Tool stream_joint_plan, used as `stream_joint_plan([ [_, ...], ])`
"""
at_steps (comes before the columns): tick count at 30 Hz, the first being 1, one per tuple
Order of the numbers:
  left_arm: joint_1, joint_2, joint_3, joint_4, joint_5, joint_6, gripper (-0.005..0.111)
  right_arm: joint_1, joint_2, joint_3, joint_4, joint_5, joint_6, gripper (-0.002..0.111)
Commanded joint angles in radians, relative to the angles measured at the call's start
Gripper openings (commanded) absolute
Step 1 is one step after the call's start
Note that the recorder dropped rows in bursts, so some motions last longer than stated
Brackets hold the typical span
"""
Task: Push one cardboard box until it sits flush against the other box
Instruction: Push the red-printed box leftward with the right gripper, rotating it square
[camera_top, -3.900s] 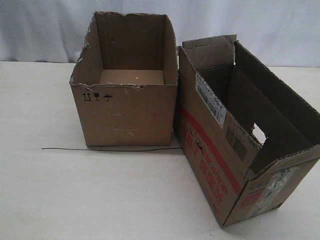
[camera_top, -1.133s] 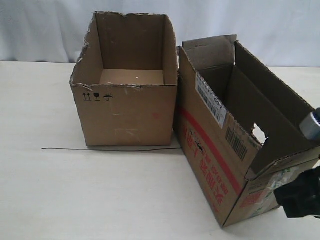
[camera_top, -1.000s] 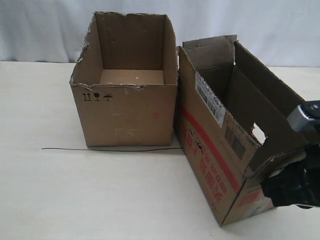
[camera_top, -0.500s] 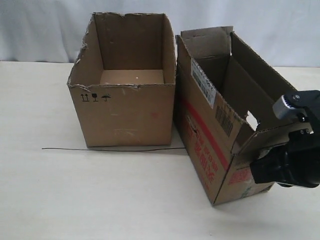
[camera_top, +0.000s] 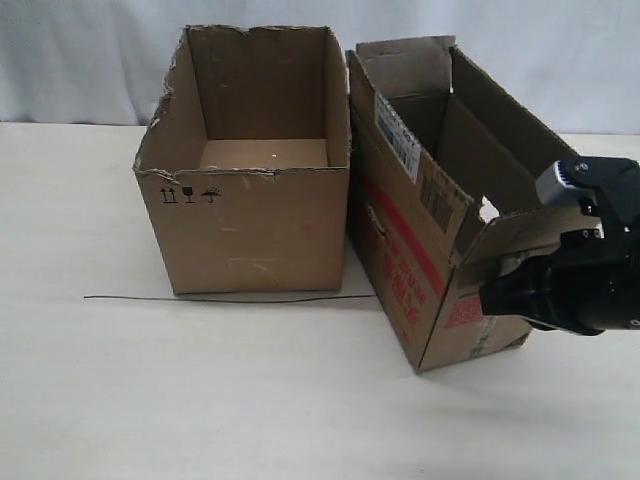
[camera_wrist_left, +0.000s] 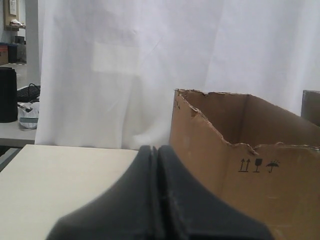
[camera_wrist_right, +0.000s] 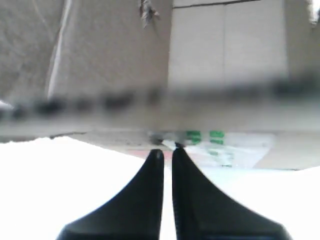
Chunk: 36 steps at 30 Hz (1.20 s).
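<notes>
- Pale worktop (camera_top: 200, 400) is crossed by a thin dark line (camera_top: 230, 298) ahead of the cartons.
- Toward the right edge, the right gripper (camera_wrist_right: 168, 152) is pressed to the taped near end of the narrow red-printed carton (camera_top: 400, 250), jaws closed on nothing.
- A wedge gap is seen between its near corner and the wider plain carton (camera_top: 250, 230); farther back the two appear met.
- The push is best kept low and aimed toward the left edge, so the near end is swung in.
- The left gripper (camera_wrist_left: 156, 155) is held closed and empty, facing the wider carton.
- A white curtain (camera_top: 90, 60) is hung beyond the far edge.
</notes>
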<state>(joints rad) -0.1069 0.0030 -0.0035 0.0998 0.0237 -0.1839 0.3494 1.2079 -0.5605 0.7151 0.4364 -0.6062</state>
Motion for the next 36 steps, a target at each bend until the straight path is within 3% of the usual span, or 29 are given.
stream_joint_plan([
  [1,-0.009,-0.003,0.004,0.001,-0.008,-0.005,0.0,0.002,0.044,0.003,0.041,-0.067,-0.024,0.005],
  [10,-0.009,-0.003,0.004,0.001,-0.008,-0.005,0.0,0.002,0.106,-0.011,0.29,-0.067,-0.255,0.005],
  [27,-0.009,-0.003,0.004,0.001,-0.008,-0.005,0.0,0.002,0.32,-0.276,0.29,0.014,-0.255,0.005],
  [36,-0.009,-0.003,0.004,0.001,-0.008,-0.005,0.0,0.002,0.33,-0.288,0.29,-0.004,-0.255,0.005],
])
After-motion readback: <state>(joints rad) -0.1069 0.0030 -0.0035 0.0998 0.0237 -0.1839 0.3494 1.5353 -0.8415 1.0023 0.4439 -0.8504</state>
